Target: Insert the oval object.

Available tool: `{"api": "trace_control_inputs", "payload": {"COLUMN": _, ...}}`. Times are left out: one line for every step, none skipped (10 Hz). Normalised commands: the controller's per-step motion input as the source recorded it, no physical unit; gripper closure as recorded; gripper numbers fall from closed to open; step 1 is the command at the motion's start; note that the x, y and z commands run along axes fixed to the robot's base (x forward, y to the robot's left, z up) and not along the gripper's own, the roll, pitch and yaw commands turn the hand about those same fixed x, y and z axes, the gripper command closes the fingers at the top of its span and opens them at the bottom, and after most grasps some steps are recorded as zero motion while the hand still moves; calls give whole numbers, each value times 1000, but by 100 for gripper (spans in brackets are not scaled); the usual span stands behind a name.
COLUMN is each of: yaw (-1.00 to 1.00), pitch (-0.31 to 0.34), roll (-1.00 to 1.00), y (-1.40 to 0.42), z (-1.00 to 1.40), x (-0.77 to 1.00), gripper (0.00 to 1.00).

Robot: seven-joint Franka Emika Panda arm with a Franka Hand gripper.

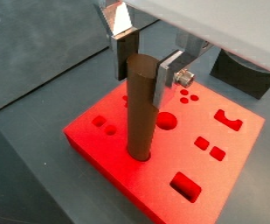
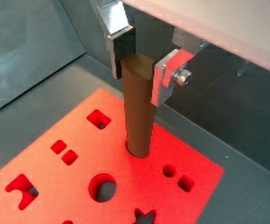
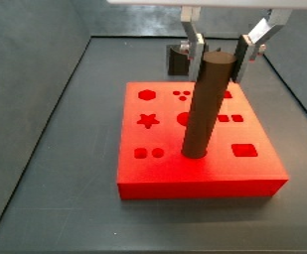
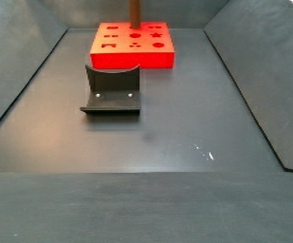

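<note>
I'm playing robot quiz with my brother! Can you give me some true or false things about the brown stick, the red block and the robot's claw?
1. The oval object stands upright with its lower end in a hole of the red block. True.
2. The gripper is far away from the oval object. False: its fingers sit on either side of the peg's top end.
3. The red block has a star-shaped hole. True.
4. The red block is blue on top. False: it is red all over.
5. The fixture stands on the floor apart from the red block. True.
6. The oval object lies flat on the floor. False: it is upright in the block.
</note>
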Motion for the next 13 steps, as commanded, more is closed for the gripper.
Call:
{"api": "trace_control_inputs", "payload": {"yaw": 189, "pitch": -7, "roll": 0, "y": 0, "z": -237, "x": 0, "gripper": 100}}
{"api": "trace_control_inputs", "payload": {"yaw": 0, "pitch": 0, "roll": 0, "y": 0, "z": -9, "x": 29, "gripper": 100}}
{"api": "trace_control_inputs", "payload": {"yaw": 0, "pitch": -3, "roll": -81, "y": 0, "z": -254, "x": 83, "gripper": 100}}
{"api": "trace_control_inputs", "payload": {"yaw": 0, "pitch": -16, "roll": -86, "y": 34, "z": -331, "x": 57, "gripper": 100}}
{"api": "trace_control_inputs", "payload": {"yaw": 0, "pitch": -30, "roll": -86, "y": 26, "z": -351, "x": 26, "gripper": 100}}
{"api": "trace_control_inputs", "payload": {"yaw": 0, "pitch": -20, "roll": -69, "y": 3, "z": -320, "x": 40, "gripper": 100}}
{"api": "trace_control_inputs", "payload": {"yaw": 0, "pitch": -19, "roll": -59, "y": 0, "z": -311, "x": 37, "gripper": 100}}
{"api": "trace_control_inputs", "payload": {"yaw": 0, "pitch": -17, "roll": -46, "y": 0, "z": -326, "x": 29, "gripper": 100}}
{"api": "trace_control_inputs", "payload": {"yaw": 0, "pitch": -19, "roll": -37, "y": 0, "z": -351, "x": 23, "gripper": 100}}
{"api": "trace_control_inputs", "payload": {"yaw": 0, "pitch": -31, "roll": -56, "y": 11, "z": -460, "x": 57, "gripper": 100}}
{"api": "trace_control_inputs", "payload": {"yaw": 0, "pitch": -50, "roll": -66, "y": 14, "z": -529, "x": 34, "gripper": 100}}
{"api": "trace_control_inputs", "payload": {"yaw": 0, "pitch": 0, "roll": 0, "y": 0, "z": -231, "x": 9, "gripper": 100}}
{"api": "trace_control_inputs", "payload": {"yaw": 0, "pitch": 0, "roll": 0, "y": 0, "z": 0, "x": 0, "gripper": 100}}
